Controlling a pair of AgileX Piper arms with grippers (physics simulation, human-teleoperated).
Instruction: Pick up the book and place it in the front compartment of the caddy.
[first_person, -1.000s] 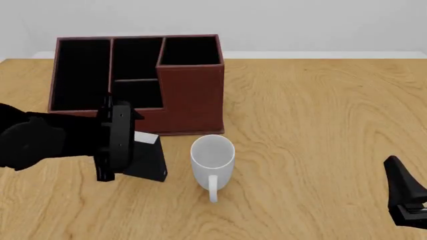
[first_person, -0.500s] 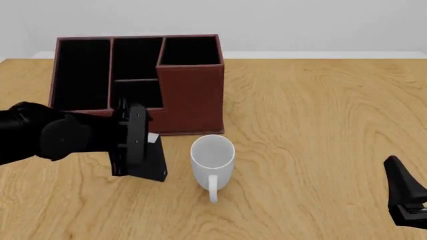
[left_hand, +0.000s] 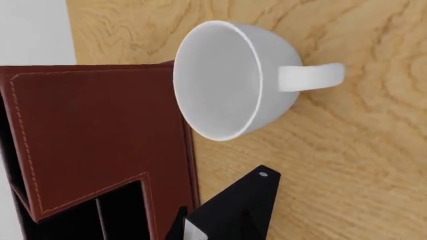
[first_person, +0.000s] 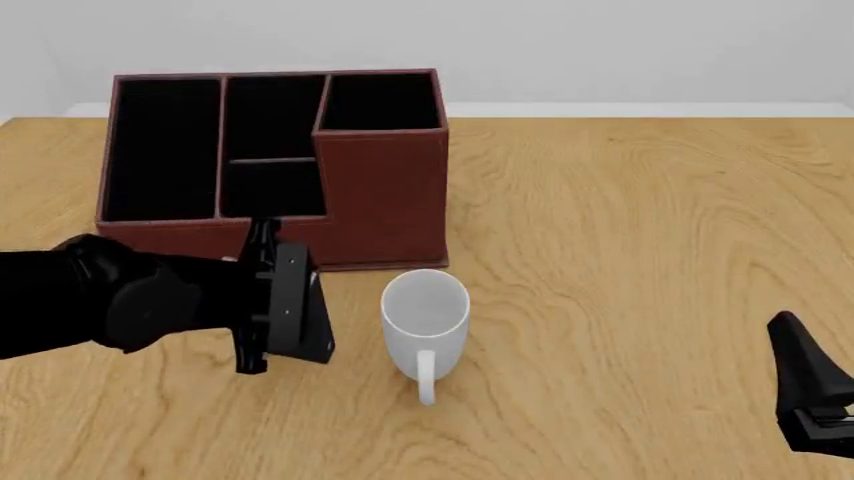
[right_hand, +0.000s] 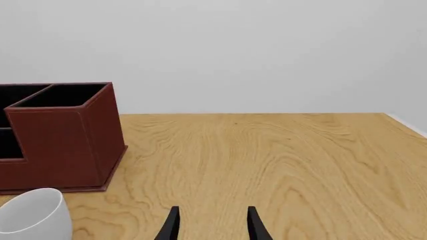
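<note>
Surface: a light wood-grain bench (first_person: 641, 250) carried everything; a plain pale wall (right_hand: 267, 50) stood behind its far edge.
Left arm: black, it came in low from the left in the front view, its left pincer (first_person: 274, 310) turned sideways at the book.
Left pincer state: whether its fingers were pressed on the book or only beside it could not be told; the wrist view showed just a black fingertip (left_hand: 243, 200).
Right arm: the right pincer (right_hand: 212, 225) hung low near the bench's right edge, its fingers parted with nothing between them.
Book: one small thick black hardcover book (first_person: 310, 320) stood on the bench, in front of the caddy and just left of the mug.
Caddy: one dark red-brown rectangular caddy (first_person: 380, 190) with black compartments.
Mug: one white mug (first_person: 424, 315), upright.
</note>
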